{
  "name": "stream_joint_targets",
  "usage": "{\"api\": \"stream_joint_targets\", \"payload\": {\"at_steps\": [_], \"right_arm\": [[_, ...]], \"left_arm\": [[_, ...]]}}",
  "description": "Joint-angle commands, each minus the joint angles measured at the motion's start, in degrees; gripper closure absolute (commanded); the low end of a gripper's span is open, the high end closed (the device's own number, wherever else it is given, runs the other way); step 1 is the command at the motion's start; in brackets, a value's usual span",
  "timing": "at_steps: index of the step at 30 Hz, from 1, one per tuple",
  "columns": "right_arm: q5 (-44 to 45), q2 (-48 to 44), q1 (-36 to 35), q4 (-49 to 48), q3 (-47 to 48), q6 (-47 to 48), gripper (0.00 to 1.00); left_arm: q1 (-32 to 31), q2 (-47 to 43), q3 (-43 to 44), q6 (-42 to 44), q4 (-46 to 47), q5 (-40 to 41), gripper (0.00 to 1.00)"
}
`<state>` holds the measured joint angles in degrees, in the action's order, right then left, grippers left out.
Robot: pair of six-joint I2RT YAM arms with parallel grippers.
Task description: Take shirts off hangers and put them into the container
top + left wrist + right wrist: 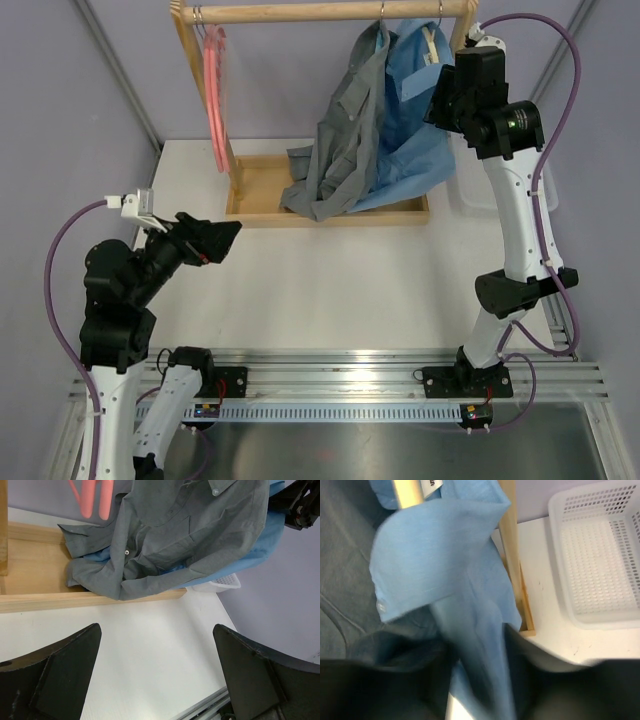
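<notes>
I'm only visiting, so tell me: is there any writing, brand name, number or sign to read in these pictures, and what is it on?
No text can be read in full.
white tag at the collar of the light blue shirt: dark letters, blurred and cut off by the picture's edge, unreadable.
small coloured board on the rail by the left arm's base: too small to make out any print.
No other lettering can be read.

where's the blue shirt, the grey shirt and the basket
blue shirt point(408, 135), top view, front panel
grey shirt point(190, 535), left wrist view, chest
basket point(595, 570), right wrist view, bare mesh floor
</notes>
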<state>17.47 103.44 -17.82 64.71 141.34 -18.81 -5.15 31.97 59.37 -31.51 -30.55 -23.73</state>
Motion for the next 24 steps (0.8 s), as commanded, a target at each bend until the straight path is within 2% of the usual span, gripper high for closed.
{"api": "stream_joint_targets", "payload": {"at_steps": [1, 4, 8, 11, 16, 20, 22, 24], "right_arm": [[5.5, -1.1, -0.1, -1.5, 0.1, -0.2, 0.6], [5.2, -0.1, 0.0, -1.4, 0.7, -0.1, 0.83], [2.8, 0.1, -0.1, -1.2, 1.0, 0.3, 0.88], [2.7, -1.8, -0.2, -3.4, -0.6, 1.3, 1.0], [2.6, -10.1, -0.2, -11.7, -10.6, 5.8, 1.0], [2.2, -19.1, -0.1, -25.5, -22.8, 10.6, 1.0], [3.5, -20.8, -0.1, -31.2, -25.8, 13.8, 1.0], [3.5, -21.3, -0.1, -32.8, -27.4, 17.5, 1.0]], "left_arm": [[-0.2, -0.5, -0.6, 0.5, 1.1, -0.4, 0.01], [-0.2, -0.7, -0.3, 0.8, 0.8, -0.1, 0.01], [-0.2, -1.1, -0.2, 1.0, 0.3, 0.1, 0.01], [-0.2, -1.1, -0.4, 0.9, 0.6, 0.2, 0.01], [-0.2, -1.0, -0.5, 0.4, 1.1, -0.2, 0.01], [-0.2, -1.1, -1.0, -0.3, 1.9, -1.1, 0.01], [-0.2, -1.3, -1.4, -0.9, 2.6, -1.2, 0.01], [-0.2, -1.4, -1.7, -1.4, 2.6, -1.3, 0.01]]}}
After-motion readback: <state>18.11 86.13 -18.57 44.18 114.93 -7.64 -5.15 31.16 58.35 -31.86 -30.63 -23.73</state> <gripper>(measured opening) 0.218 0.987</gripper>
